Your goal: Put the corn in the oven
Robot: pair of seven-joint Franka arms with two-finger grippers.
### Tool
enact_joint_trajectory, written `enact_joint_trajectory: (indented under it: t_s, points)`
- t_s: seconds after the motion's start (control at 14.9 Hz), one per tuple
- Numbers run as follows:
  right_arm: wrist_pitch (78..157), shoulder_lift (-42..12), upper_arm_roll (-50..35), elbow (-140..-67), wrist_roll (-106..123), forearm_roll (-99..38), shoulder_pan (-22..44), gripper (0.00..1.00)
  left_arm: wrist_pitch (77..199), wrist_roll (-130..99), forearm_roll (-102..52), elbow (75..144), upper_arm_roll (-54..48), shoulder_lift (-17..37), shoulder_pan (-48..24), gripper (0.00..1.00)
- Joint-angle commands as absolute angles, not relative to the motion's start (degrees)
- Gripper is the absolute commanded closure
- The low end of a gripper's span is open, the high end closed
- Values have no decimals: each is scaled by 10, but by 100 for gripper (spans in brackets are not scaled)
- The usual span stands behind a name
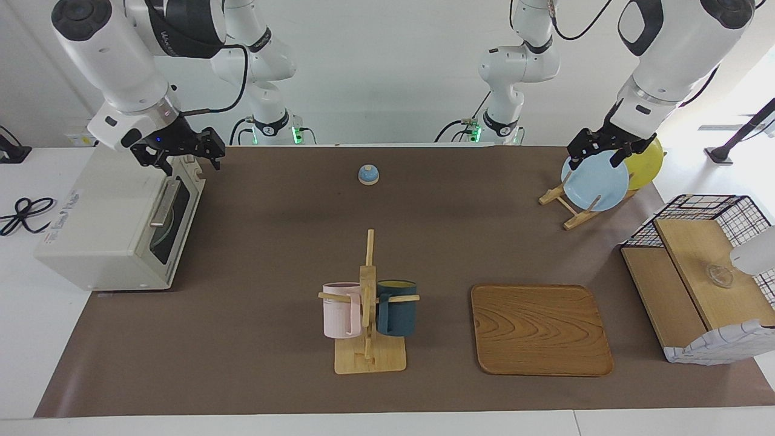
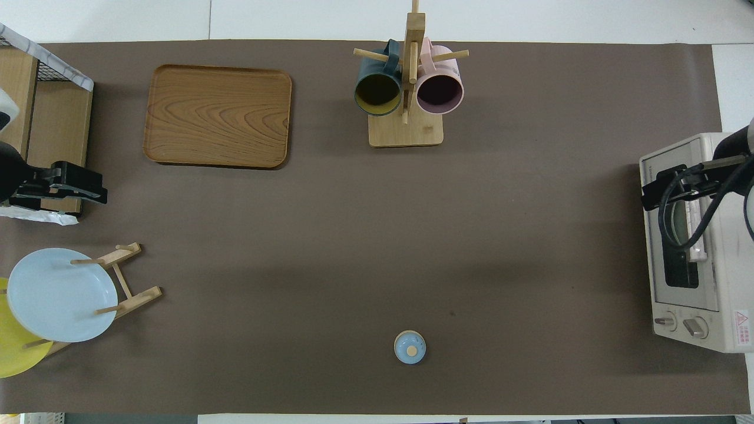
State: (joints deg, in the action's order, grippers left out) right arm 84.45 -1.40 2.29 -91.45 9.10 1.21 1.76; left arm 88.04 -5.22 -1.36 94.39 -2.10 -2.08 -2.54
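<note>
Facing view: oven [image 1: 115, 224] at right arm's end of table, door shut. Right gripper [image 1: 178, 156] raised near oven, fingers spread, holding nothing. Left gripper [image 1: 599, 151] near blue plate [image 1: 596, 181] in plate rack [image 1: 566, 203], fingers apart, empty. Corn not visible in either view.

Overhead view: oven [image 2: 716, 294] with 2 knobs. Right gripper [image 2: 665, 187] over oven's end farther from robots. Left gripper [image 2: 73, 185] over wire basket [image 2: 41, 76] edge. Mug stand [image 2: 406, 126] with 2 mugs, wooden tray [image 2: 218, 115], small blue lid [image 2: 409, 347] near robots.
</note>
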Motion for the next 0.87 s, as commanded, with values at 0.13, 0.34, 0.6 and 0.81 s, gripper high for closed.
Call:
enact_joint_trajectory:
  t_s: [0.13, 0.34, 0.6, 0.81]
  points:
    - [833, -9, 25, -904, 83, -4, 12, 0, 877, -49, -8, 952, -24, -28, -21, 0]
    - [837, -9, 30, -903, 83, -3, 9, 0, 877, -49, -8, 952, -24, -28, -20, 0]
    - [840, -9, 27, -904, 83, -3, 13, 0, 877, -49, -8, 952, -24, -28, -21, 0]
    - [844, -9, 25, -903, 83, -3, 17, 0, 877, -49, -8, 952, -24, -28, -21, 0]
